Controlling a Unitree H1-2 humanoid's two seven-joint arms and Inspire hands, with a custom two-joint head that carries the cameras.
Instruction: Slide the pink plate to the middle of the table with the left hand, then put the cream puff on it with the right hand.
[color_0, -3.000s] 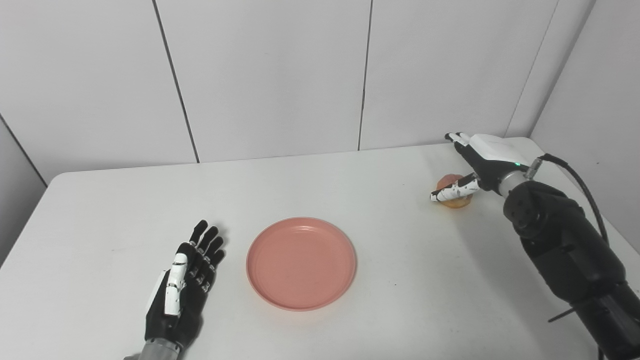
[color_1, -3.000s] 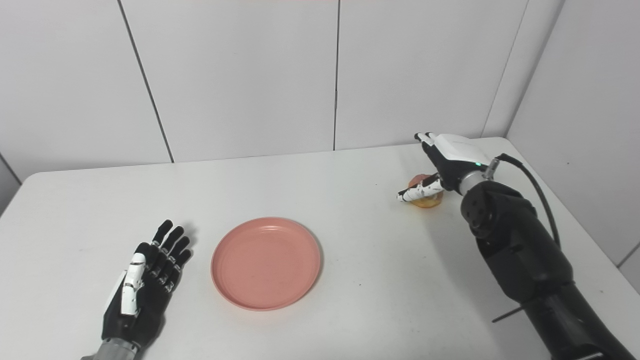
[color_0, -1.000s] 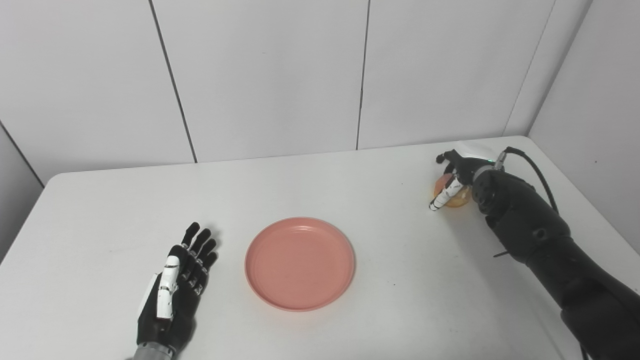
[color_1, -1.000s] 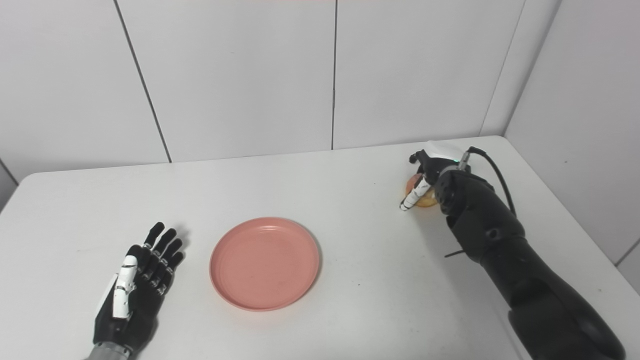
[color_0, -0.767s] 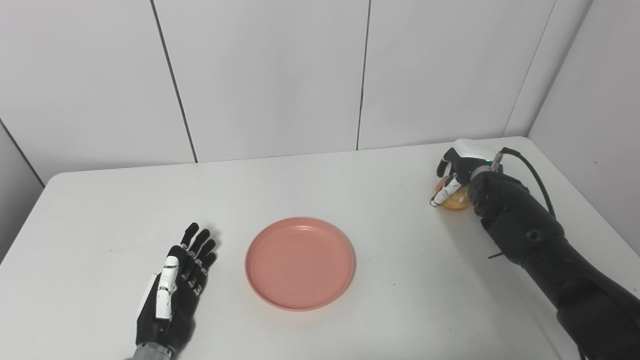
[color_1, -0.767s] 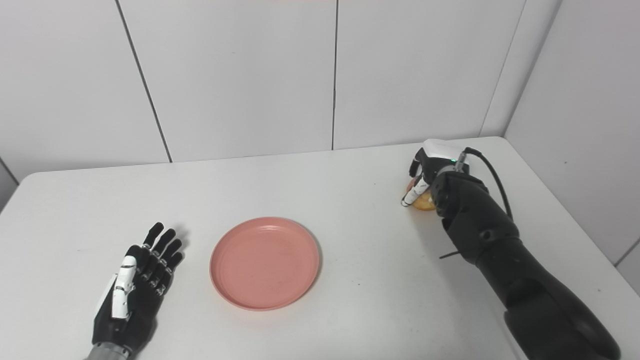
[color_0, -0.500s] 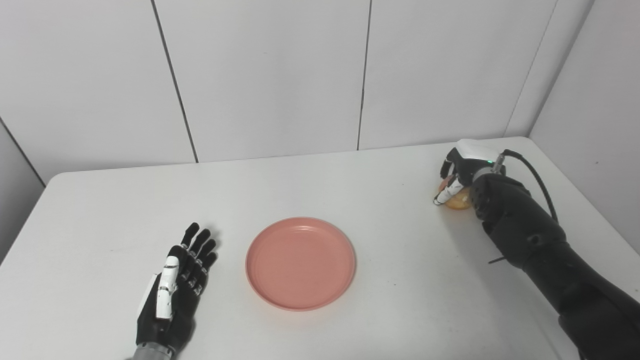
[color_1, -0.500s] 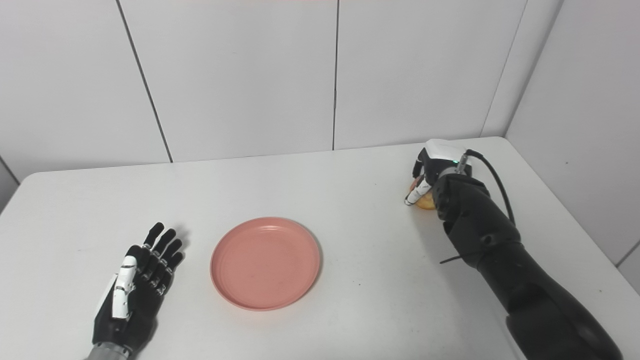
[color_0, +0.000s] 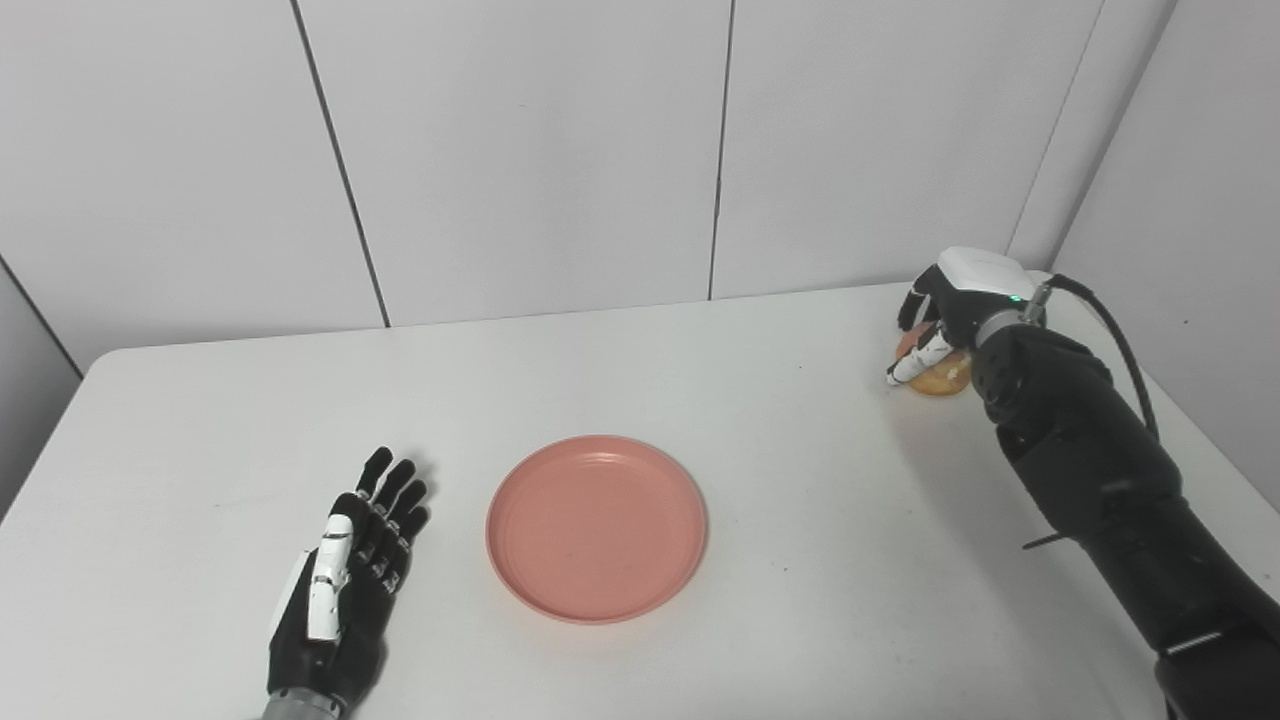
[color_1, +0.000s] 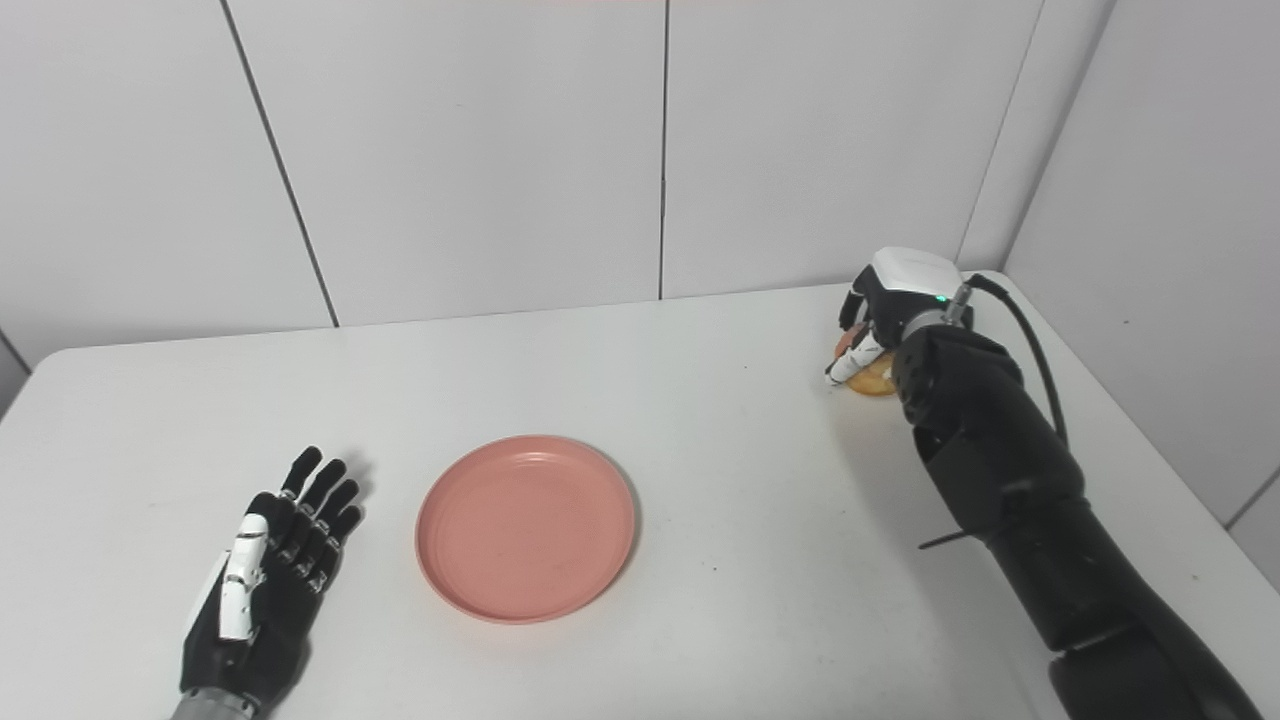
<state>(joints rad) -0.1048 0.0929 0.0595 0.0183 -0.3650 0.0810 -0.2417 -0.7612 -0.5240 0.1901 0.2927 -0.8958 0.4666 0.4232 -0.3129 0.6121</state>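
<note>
Black-and-white, the left hand (color_0: 345, 580) lies flat and empty at lower left beside the round pink plastic plate (color_0: 596, 527) mid-worktop, while at upper right the right hand (color_0: 945, 320) curls around the golden cream puff (color_0: 940, 377), which a loose hold could drop.

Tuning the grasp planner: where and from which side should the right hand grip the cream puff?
Grip the cream puff across its rounded sides, coming from above. It is a low, domed piece lying flat on the table, so there is no handle or edge to hook. The right hand is already curled over it, thumb on the plate-facing side; whether it has closed firmly cannot be told.
</note>
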